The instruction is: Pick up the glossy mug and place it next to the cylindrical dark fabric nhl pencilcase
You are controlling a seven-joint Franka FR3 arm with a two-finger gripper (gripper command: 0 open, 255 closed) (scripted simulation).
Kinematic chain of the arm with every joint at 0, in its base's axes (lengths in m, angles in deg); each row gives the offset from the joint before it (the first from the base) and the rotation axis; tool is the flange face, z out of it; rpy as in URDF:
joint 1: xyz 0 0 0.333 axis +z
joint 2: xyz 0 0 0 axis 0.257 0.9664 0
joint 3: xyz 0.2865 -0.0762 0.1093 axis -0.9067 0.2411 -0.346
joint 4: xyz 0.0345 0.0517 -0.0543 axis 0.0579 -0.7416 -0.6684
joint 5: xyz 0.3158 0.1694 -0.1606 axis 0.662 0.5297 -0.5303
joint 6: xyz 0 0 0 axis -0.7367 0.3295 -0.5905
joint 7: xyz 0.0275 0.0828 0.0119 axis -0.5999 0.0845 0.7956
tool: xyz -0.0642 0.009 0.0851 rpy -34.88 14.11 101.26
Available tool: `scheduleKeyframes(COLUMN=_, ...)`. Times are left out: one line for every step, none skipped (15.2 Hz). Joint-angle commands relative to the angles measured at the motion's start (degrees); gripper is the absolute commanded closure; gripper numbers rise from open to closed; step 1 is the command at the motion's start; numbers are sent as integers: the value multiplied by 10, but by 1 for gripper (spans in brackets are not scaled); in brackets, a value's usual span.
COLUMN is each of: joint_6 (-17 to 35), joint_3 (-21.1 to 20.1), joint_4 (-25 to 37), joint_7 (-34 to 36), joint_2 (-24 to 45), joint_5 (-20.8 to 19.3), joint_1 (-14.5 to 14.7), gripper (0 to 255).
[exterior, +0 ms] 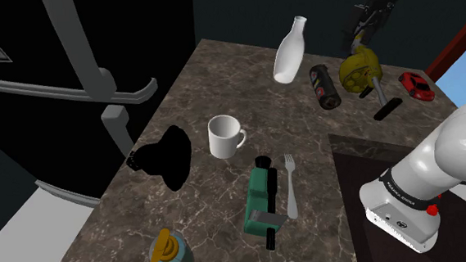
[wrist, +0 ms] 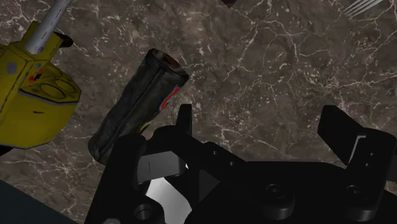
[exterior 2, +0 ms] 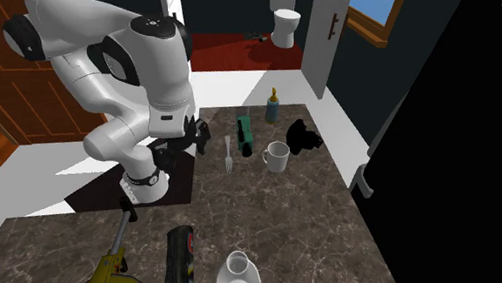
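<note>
While jaws stand apart, dark pencilcase point(wrist: 137, 105) nearby shows unreadable red mark point(wrist: 167, 100).

The countertop point(exterior: 211, 209) looked like polished dark-brown marble, veined in white. The mug point(exterior: 226, 136) was white and glossy, with a smooth, glaze-like sheen. The pencil case point(wrist: 137, 105) had a dark, creased, cloth-like skin with a matt finish. The fork point(exterior: 291, 189) looked like pale grey metal. The bottle point(exterior: 289, 51) was smooth and white. The yellow power tool point(wrist: 32, 95) had a scuffed, plastic-looking body. The arm point(exterior: 454, 151) wore a glossy white shell, and the gripper point(wrist: 259, 121) was matt black.
</note>
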Motion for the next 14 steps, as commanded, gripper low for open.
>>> scheduleKeyframes(joint_6=0, joint_3=0, joint_4=0, joint_7=0, joint_2=0, joint_5=0, joint_1=0, gripper=0)
scheduleKeyframes(joint_6=9, joint_3=-13, joint_4=-6, joint_7=16, joint_2=2, joint_5=8, joint_1=4, gripper=0)
scheduleKeyframes(joint_6=18, joint_3=-26, joint_4=-11, joint_7=32, joint_2=5, joint_5=16, joint_1=9, gripper=0)
scheduleKeyframes(joint_6=27, joint_3=-39, joint_4=-15, joint_7=48, joint_2=9, joint_5=23, joint_1=13, gripper=0)
scheduleKeyframes(joint_6=36, joint_3=-52, joint_4=-18, joint_7=64, joint_2=14, joint_5=31, joint_1=18, gripper=0)
scheduleKeyframes(joint_6=46, joint_3=-65, joint_4=-21, joint_7=81, joint_2=20, joint_5=38, joint_1=22, gripper=0)
scheduleKeyframes(joint_6=56, joint_3=-79, joint_4=-22, joint_7=97, joint_2=27, joint_5=45, joint_1=26, gripper=0)
scheduleKeyframes(joint_6=66, joint_3=-92, joint_4=-23, joint_7=113, joint_2=35, joint_5=52, joint_1=30, gripper=0)
scheduleKeyframes(joint_6=76, joint_3=-105, joint_4=-23, joint_7=129, joint_2=44, joint_5=58, joint_1=34, gripper=0)
scheduleKeyframes(joint_6=86, joint_3=-119, joint_4=-23, joint_7=144, joint_2=53, joint_5=64, joint_1=38, gripper=0)
scheduleKeyframes(joint_6=96, joint_3=-132, joint_4=-21, joint_7=160, joint_2=64, joint_5=69, joint_1=41, gripper=0)
scheduleKeyframes(joint_6=107, joint_3=-145, joint_4=-19, joint_7=177, joint_2=75, joint_5=74, joint_1=44, gripper=0)
scheduleKeyframes(joint_6=117, joint_3=-159, joint_4=-15, joint_7=193, joint_2=88, joint_5=78, joint_1=47, gripper=0)
scheduleKeyframes(joint_6=127, joint_3=-172, joint_4=-11, joint_7=209, joint_2=101, joint_5=82, joint_1=49, gripper=0)
